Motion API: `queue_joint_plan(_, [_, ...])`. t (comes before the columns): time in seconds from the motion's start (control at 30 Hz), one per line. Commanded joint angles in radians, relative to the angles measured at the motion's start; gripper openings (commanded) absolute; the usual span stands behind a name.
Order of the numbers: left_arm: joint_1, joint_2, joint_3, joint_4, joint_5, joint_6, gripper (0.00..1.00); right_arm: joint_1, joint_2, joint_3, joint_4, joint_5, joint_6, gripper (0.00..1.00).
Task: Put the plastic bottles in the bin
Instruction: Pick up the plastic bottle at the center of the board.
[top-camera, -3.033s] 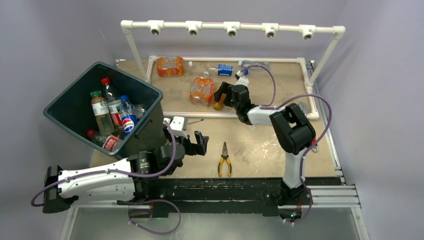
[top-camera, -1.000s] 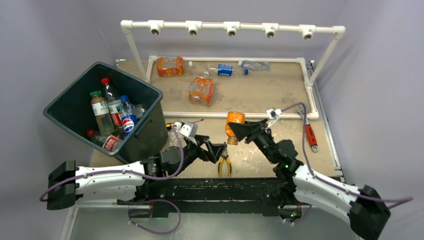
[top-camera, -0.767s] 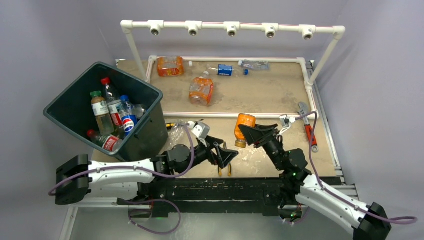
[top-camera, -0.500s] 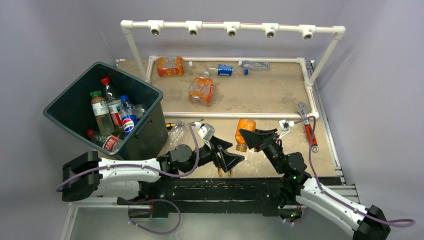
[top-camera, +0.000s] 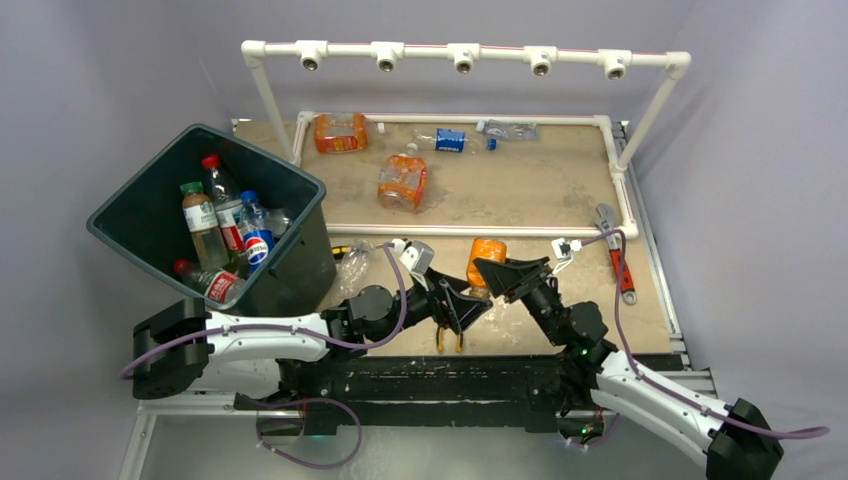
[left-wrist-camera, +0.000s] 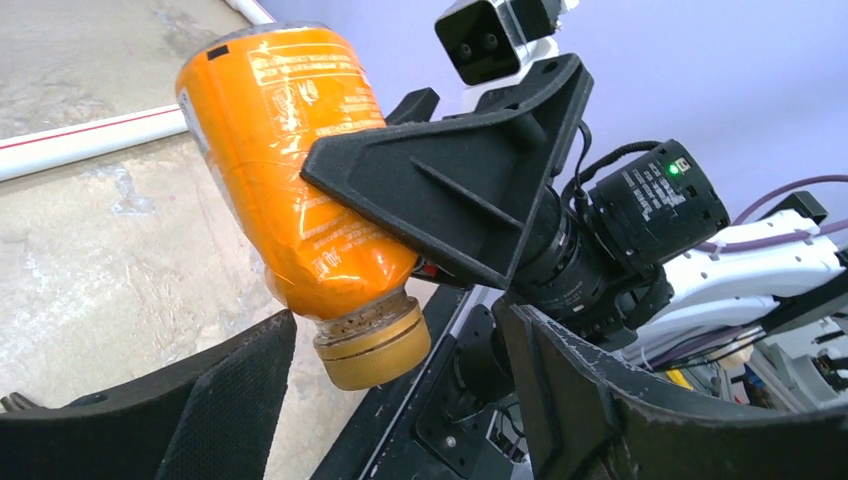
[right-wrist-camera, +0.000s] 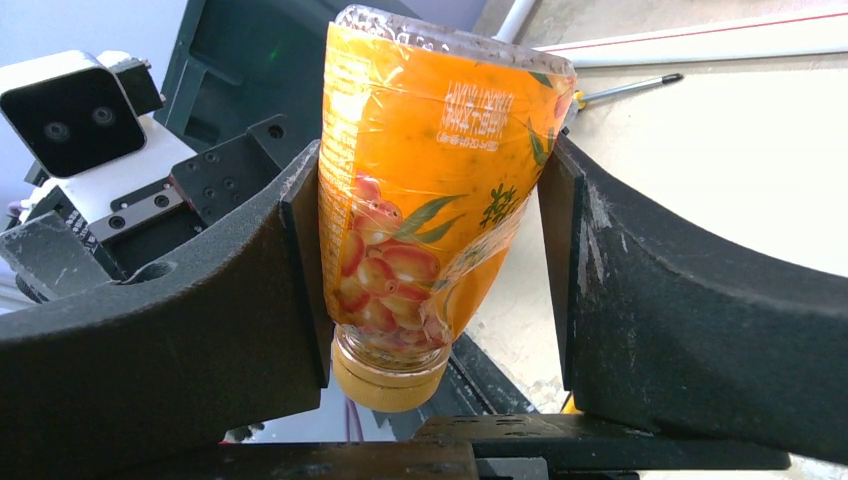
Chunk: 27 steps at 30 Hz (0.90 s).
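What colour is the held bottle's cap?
Golden-tan cap; the left wrist view shows it best.

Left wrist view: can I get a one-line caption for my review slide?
Right tool holds an orange bottle cap-down, while the left tool's open fingers flank its gold cap.

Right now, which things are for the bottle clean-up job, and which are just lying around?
For the job: bin, bottles inside it, held orange bottle, four bottles lying at the table's far end.
Just lying about: pliers, wrench, screwdriver.
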Motion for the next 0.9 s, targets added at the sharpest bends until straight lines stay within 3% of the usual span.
queue_joint_plan(0.0, [-0.006,-0.002,0.024,0.019,-0.061,-0.015,0.74,0.007,0.014,0.02,0.087,-0.031,0.01,0.2])
queue_joint_plan(0.4, [-0.006,0.039,0.027,0.019,-0.056,-0.032,0.7,0.01,-0.016,0.04,0.087,-0.075,0.006,0.21])
queue_joint_plan(0.6, [-0.006,0.056,0.047,0.032,-0.039,-0.023,0.47,0.015,0.015,0.037,0.112,-0.098,0.011,0.22])
queue_joint_plan(0.67, [-0.006,0.061,0.047,0.033,-0.034,-0.027,0.47,0.016,0.021,0.036,0.115,-0.099,0.01,0.23])
queue_joint_plan(0.77, [-0.006,0.071,0.05,0.03,-0.028,-0.032,0.58,0.016,0.022,0.032,0.12,-0.099,0.008,0.25])
queue_joint_plan(0.87, [-0.006,0.08,0.053,0.029,-0.02,-0.034,0.56,0.017,0.025,0.034,0.121,-0.102,0.006,0.27])
